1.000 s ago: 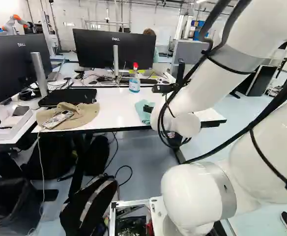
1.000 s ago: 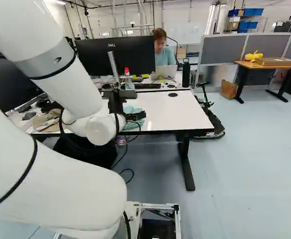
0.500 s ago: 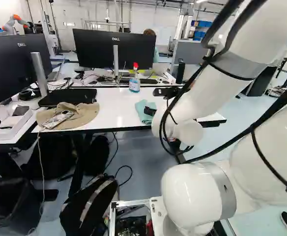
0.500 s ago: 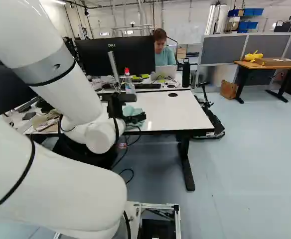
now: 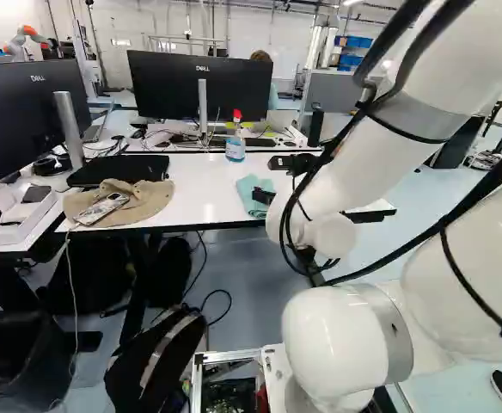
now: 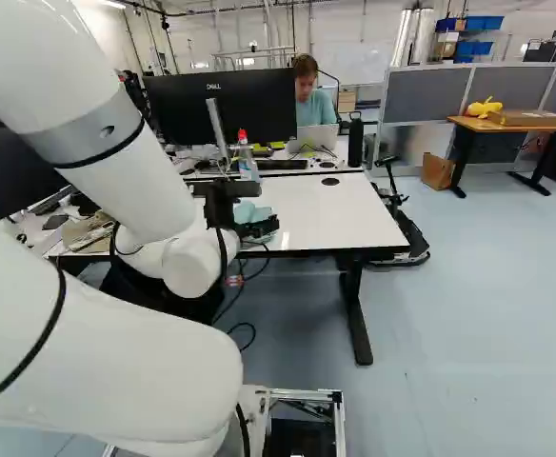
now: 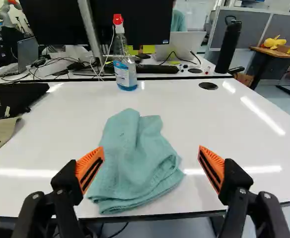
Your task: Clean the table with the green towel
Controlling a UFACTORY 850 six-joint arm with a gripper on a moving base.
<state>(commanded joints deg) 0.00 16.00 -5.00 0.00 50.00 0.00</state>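
Light was reflected in the white tabletop (image 7: 219,116). By its near edge the green towel (image 7: 135,171) was bunched, the jaws of the gripper (image 7: 151,152) spread wide. Probably soft and light, it was best pinched across its raised folds.

White walls (image 6: 354,52), pale blue-grey floor (image 6: 468,314), wood-topped desk (image 6: 464,121) before grey partitions (image 6: 426,93); blue bins (image 6: 484,23) beyond them

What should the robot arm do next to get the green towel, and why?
I'd nudge the gripper a little sideways, toward the finger nearer the green towel. Its fingers are open, but the towel lies off-centre: close by one, with white table showing beside the other. Centring it should probably help both fingers pinch it.
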